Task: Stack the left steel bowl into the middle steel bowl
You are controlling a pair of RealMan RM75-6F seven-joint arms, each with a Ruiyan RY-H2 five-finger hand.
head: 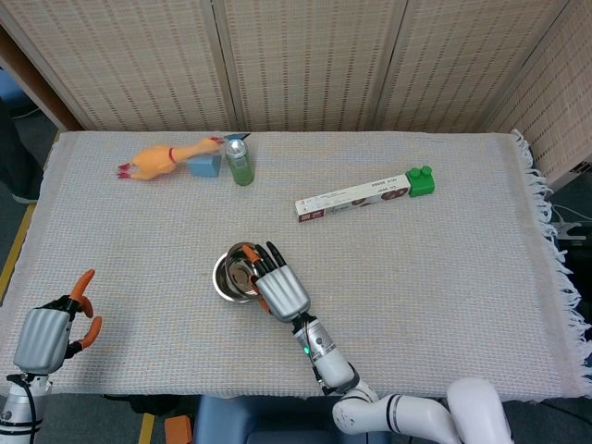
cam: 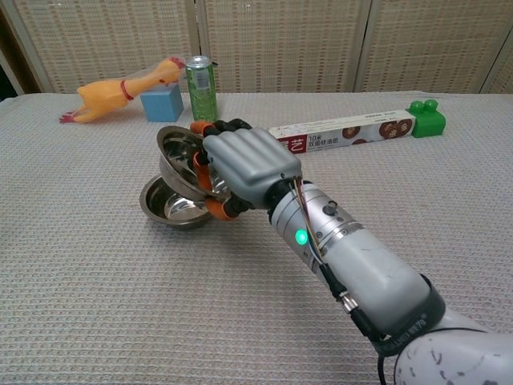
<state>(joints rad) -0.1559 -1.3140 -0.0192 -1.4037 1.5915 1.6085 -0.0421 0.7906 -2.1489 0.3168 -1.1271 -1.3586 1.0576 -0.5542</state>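
My right hand (head: pixel 281 290) (cam: pixel 248 164) grips a steel bowl (cam: pixel 178 151) by its rim and holds it tilted, its opening facing up and right. This held bowl (head: pixel 242 261) hangs directly above a second steel bowl (cam: pixel 171 208) that sits upright on the cloth. In the head view the lower bowl (head: pixel 223 277) is mostly covered by the held one and the hand. I cannot tell whether the two bowls touch. My left hand (head: pixel 48 335) rests at the table's near left corner with its fingers apart and nothing in it.
A rubber chicken (head: pixel 162 159), a blue block (head: pixel 205 166) and a green can (head: pixel 240 160) stand at the back left. A long printed box (head: pixel 353 197) and a green toy brick (head: pixel 421 180) lie at the back right. The woven cloth (head: pixel 462 277) covers the table.
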